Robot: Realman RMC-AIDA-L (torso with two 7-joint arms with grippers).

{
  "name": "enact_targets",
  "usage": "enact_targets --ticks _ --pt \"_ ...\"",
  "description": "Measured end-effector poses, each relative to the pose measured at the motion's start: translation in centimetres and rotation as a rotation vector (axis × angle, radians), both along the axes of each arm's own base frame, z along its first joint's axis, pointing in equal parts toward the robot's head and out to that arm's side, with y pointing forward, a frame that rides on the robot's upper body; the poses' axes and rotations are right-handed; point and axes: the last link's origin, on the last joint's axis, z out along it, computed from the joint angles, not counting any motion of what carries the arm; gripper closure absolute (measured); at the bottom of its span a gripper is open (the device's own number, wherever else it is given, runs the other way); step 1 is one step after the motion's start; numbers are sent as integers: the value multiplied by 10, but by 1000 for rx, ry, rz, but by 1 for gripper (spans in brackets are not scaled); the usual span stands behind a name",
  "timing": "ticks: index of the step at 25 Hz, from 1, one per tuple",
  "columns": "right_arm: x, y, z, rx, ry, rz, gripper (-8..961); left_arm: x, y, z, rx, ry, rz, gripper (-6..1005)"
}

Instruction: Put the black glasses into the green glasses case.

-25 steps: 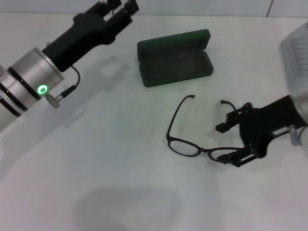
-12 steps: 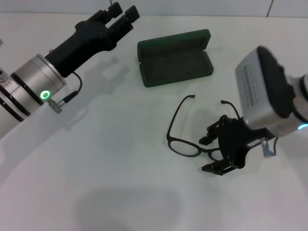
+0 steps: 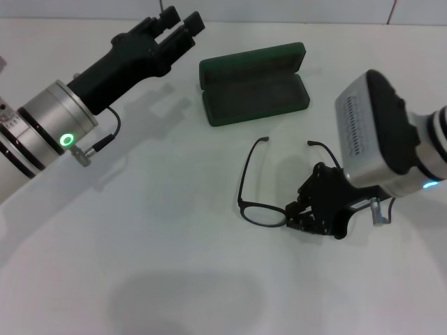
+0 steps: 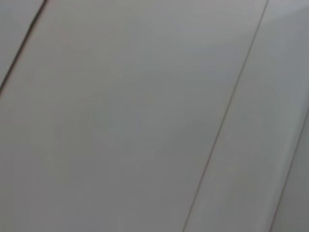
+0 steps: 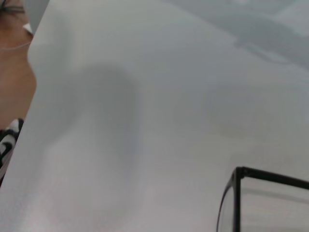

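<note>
While your right tool (image 3: 307, 213) sits low over the bench (image 3: 174, 265) in the head view, it covers the right-hand lens end of the black glasses (image 3: 262, 209), its fingers drawn in around the frame there. Whether they have truly clamped it you cannot tell; the dark fingers hide the contact. The glasses lie unfolded on the bench, the free lens just to the tool's left and both temple arms running away from it toward the green glasses case (image 3: 253, 84). That case lies open, lid tipped back, well beyond the tool and a little to its left, with bare bench between. Your left tool (image 3: 178, 24) hangs high, off to the case's left, fingers slightly parted and holding nothing.

In the left wrist view you get only a pale surface with thin dark seams, nothing of the task.

In the right wrist view you see the bench close beneath the tool and one corner of the black frame with its clear lens, so the tool is right down at the glasses.

I judge the step in hand to be the grasp, with nothing yet in the case. Next you need a firm hold confirmed, then a level lift, a carry away from you to the case, and probably some turning so the frame lines up with the tray.
</note>
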Motion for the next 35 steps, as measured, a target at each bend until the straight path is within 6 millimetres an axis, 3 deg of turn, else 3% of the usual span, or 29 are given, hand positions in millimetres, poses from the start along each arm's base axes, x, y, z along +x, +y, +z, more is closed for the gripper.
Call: enact_targets --ticks 4,8,14,25,29,35 --pt "2 -1 14 30 73 -15 753 1 -6 0 -16 -4 -38 418" --pt "10 -5 41 67 244 -11 899 6 -17 8 -33 -44 -111 421" --pt "31 -14 63 130 491 23 901 25 -31 18 -196 -90 -304 420" --pt "56 -37 54 142 678 162 902 65 -25 -5 -588 1 -431 419" --pt "61 -42 53 143 691 186 902 72 -25 -14 -624 20 -438 420" --pt "70 -51 57 175 739 226 902 66 -21 -14 -607 25 -398 420"
